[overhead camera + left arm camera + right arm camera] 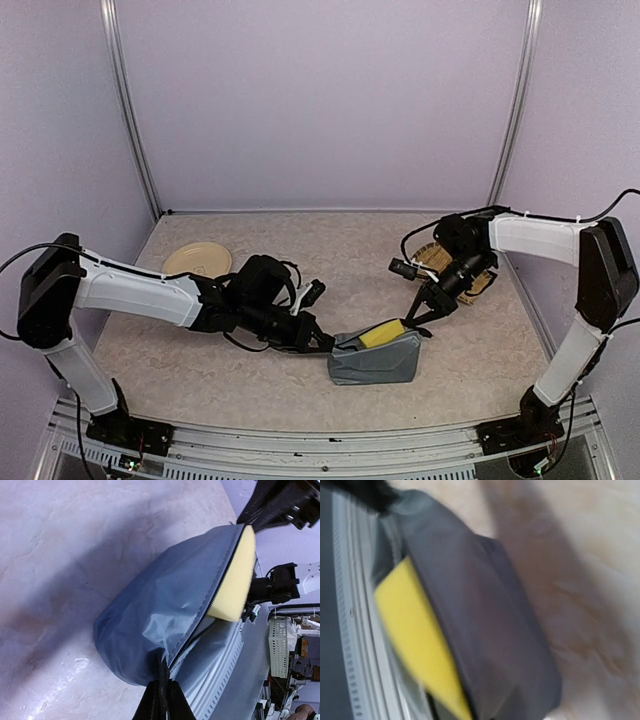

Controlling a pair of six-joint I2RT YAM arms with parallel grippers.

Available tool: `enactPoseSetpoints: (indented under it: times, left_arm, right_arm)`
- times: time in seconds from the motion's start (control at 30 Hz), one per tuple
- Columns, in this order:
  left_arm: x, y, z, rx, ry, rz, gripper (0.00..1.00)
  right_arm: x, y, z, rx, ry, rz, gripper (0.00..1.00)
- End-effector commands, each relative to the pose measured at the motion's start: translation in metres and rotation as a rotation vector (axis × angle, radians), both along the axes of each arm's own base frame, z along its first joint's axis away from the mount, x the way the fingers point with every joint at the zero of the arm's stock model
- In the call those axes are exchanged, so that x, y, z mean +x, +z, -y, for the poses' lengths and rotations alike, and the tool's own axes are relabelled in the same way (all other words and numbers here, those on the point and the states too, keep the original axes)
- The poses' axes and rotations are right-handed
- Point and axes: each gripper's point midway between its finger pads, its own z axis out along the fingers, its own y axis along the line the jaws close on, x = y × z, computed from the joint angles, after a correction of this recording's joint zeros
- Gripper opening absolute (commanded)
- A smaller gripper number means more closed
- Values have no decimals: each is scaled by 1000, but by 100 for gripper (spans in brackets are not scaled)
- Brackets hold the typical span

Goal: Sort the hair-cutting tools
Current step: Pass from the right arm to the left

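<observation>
My left gripper (322, 345) pinches the grey pouch (375, 362) at its left end, lower centre; its long axis runs rightward to my right gripper (425, 318), spread unclear; I see no tools, only a yellow block (383, 333) in the mouth.

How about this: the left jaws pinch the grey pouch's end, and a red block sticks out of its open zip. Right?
The block is yellow, not red; the left wrist view shows it. The left gripper, jaws shut, does pinch the grey pouch at its end.
</observation>
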Motion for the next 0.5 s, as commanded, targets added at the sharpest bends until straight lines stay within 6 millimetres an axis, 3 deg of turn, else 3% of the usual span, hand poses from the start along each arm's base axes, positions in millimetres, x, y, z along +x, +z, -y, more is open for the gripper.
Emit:
enactPoseSetpoints:
  times: [0.0,0.17,0.23,0.33,0.47]
  left_arm:
    - [6,8,-7,12,76,37,0]
    - [10,24,-3,-6,78,110,0]
    - [11,38,1,-42,81,160,0]
    - [11,60,4,-120,85,211,0]
    - [12,70,4,-153,95,240,0]
  right_arm:
    - [0,13,-3,-4,48,67,21]
    - [9,68,-5,38,98,208,49]
    - [18,76,-9,53,94,243,63]
    - [26,63,-19,57,100,223,65]
    - [15,41,-37,38,173,119,67]
